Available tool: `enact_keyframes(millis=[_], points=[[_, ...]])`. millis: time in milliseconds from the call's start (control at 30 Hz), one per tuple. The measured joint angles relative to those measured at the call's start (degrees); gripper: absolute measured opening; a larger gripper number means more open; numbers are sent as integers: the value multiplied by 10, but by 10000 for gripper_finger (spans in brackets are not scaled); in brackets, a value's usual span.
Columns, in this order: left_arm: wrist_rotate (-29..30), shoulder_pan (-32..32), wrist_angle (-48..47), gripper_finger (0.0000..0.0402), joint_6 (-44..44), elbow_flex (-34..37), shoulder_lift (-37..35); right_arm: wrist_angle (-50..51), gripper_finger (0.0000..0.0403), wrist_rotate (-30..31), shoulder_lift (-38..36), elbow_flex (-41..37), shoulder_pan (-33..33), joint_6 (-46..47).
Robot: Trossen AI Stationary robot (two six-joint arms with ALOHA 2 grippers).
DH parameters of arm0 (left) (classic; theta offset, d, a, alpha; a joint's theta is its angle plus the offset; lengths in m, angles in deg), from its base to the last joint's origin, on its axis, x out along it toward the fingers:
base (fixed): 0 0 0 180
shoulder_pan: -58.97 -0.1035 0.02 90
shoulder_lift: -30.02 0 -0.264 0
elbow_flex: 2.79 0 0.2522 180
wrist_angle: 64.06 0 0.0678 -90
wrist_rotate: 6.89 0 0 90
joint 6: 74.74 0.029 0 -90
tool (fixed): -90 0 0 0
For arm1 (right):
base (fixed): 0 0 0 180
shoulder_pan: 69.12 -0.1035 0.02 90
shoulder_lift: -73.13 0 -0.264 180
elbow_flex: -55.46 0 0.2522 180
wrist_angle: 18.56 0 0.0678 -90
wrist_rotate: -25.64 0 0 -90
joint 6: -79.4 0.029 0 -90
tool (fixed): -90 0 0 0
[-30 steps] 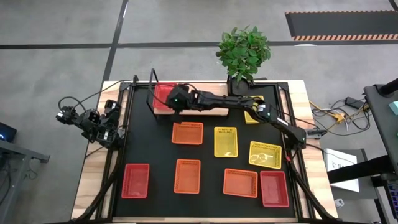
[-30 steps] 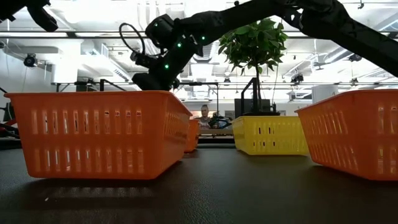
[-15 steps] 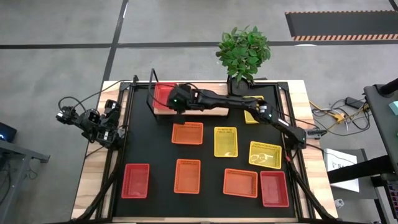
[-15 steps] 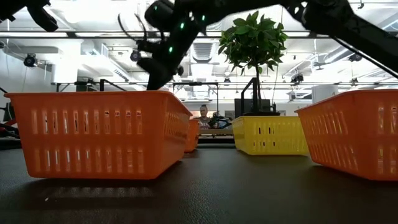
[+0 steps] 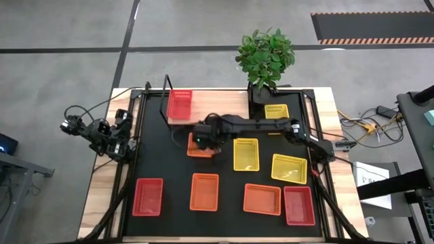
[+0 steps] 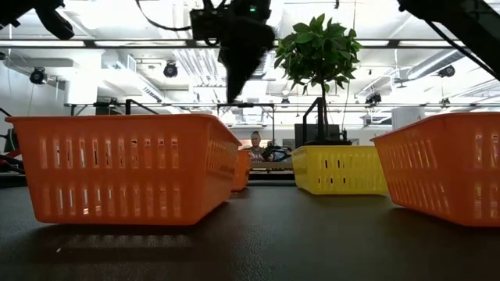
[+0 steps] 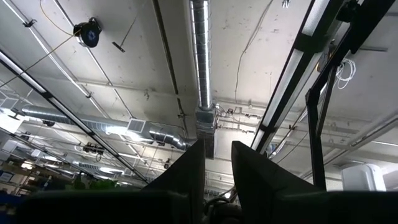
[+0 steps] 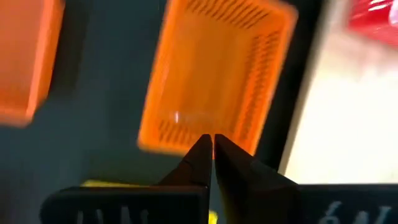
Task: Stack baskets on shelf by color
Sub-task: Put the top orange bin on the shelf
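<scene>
A red basket (image 5: 180, 104) sits at the left end of the light-wood shelf (image 5: 220, 108) at the table's far side. My right gripper (image 5: 203, 140) hangs shut and empty above an orange basket (image 5: 201, 146) just in front of the shelf. Its fingers (image 8: 211, 144) point down at that basket (image 8: 214, 74). In the low view it (image 6: 233, 94) hangs high over the table. Other baskets lie flat on the black tabletop: yellow (image 5: 246, 154), (image 5: 289, 168), (image 5: 276, 112), orange (image 5: 204, 192), (image 5: 262, 198), red (image 5: 148, 196), (image 5: 299, 205). My left gripper (image 7: 217, 163) is folded back at the table's left edge, pointing up at the ceiling, its fingers slightly apart and empty.
A potted plant (image 5: 265, 57) stands at the far edge beside the shelf's right end. The shelf's black metal frame (image 5: 165, 102) rises at its left end. In the low view a near orange basket (image 6: 129, 168) fills the left foreground.
My right gripper has drawn away from the red basket on the shelf toward the table's near edge and risen a little. It has tipped from nearly level to pointing steeply down, and now hangs over the orange basket. The red basket has stayed on the shelf.
</scene>
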State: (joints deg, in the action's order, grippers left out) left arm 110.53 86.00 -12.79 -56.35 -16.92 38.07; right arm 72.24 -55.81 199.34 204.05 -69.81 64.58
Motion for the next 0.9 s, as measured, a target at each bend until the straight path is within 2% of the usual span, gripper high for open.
enact_keyframes(millis=[100, 300, 433, 600, 900], points=[[0, 0, 1, 63, -1, 0, 0, 24, 30, -1, 4, -1, -9, -62], [0, 0, 2, 63, -1, 0, 0, 33, 104, 1, 5, -31, -14, -221], [0, 0, 4, 63, -1, 0, 0, 32, 137, 5, 5, -54, -14, -287], [0, 0, 4, 63, -1, 0, -1, 25, 145, 5, 6, -95, -3, -317], [0, 0, 4, 63, -1, 0, -1, -42, 127, 5, 7, -143, 16, -323]])
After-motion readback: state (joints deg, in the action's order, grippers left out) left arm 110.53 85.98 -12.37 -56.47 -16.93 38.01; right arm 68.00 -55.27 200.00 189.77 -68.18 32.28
